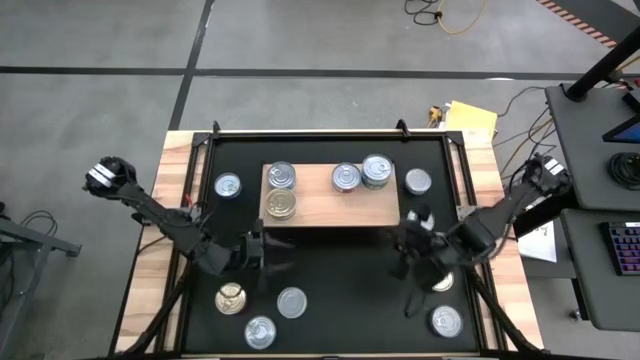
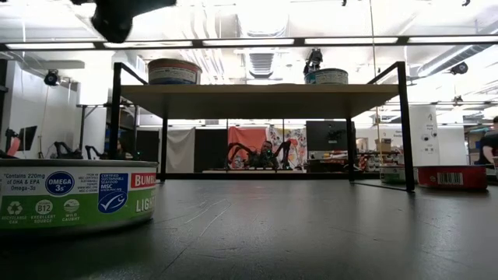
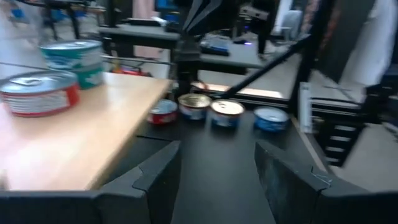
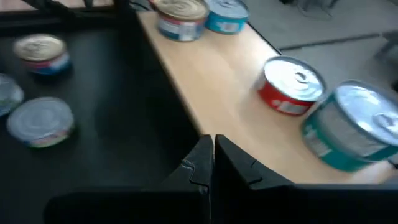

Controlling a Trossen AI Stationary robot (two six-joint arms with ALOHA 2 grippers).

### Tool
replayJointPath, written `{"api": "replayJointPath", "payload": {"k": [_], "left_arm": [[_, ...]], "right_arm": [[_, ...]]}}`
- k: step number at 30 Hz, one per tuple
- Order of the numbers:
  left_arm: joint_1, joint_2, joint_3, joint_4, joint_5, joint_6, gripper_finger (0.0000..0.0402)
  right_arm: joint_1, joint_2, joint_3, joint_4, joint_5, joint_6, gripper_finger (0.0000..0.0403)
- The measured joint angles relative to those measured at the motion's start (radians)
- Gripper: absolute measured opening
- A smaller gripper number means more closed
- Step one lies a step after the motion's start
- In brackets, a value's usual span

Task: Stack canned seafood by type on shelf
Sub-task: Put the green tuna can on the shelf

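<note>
The light-wood shelf (image 1: 330, 200) stands on thin black legs at the middle of the black mat, seen from below in the low view (image 2: 257, 99). Several tins stand on it: two at its left end (image 1: 282, 190), a red-labelled one (image 4: 291, 87), and a teal stack (image 1: 377, 170). More tins stand on the mat, among them three near the left gripper (image 1: 260, 310). My left gripper (image 3: 217, 180) hovers open, just off the shelf's near left corner. My right gripper (image 4: 211, 163) hovers shut by the near right corner. Neither holds anything.
Single tins stand beside the shelf's left end (image 1: 228, 185) and right end (image 1: 418, 181), and two sit at the mat's near right (image 1: 446, 321). A green-labelled tin (image 2: 74, 194) fills the low view's left. Bare mat lies between the two grippers.
</note>
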Motion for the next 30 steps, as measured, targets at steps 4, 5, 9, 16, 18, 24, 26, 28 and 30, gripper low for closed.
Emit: {"api": "replayJointPath", "payload": {"k": [4,5,9,16,18,24,26,28,30], "left_arm": [[-0.052,0.000,0.000,0.000,-0.004,-0.048,0.0190],[-0.062,0.000,0.000,0.000,-0.007,-0.061,0.0190],[-0.086,0.021,0.000,0.039,-0.011,-0.095,0.0190],[-0.120,0.181,0.074,0.105,-0.001,-0.096,0.0190],[-0.137,0.231,0.124,0.062,0.010,-0.117,0.0190],[-0.181,0.346,0.314,-0.305,0.021,-0.347,0.0190],[-0.194,0.377,0.385,-0.507,0.020,-0.480,0.0190],[-0.202,0.411,0.459,-0.683,0.021,-0.611,0.0190],[-0.208,0.442,0.521,-0.831,0.019,-0.710,0.0190]], "right_arm": [[0.082,0.000,-0.082,0.080,0.059,0.043,0.0009],[0.098,0.000,-0.104,0.103,0.066,0.048,0.0009],[0.146,0.000,-0.196,0.246,0.075,0.048,0.0009],[0.176,0.000,-0.300,0.444,0.074,0.005,0.0009],[0.183,0.000,-0.312,0.454,0.071,0.012,0.0009],[0.190,0.000,-0.324,0.461,0.066,0.024,0.0009],[0.191,0.001,-0.326,0.462,0.066,0.025,0.0009],[0.192,0.001,-0.328,0.461,0.066,0.023,0.0009],[0.192,0.001,-0.329,0.462,0.066,0.016,0.0009]]}}
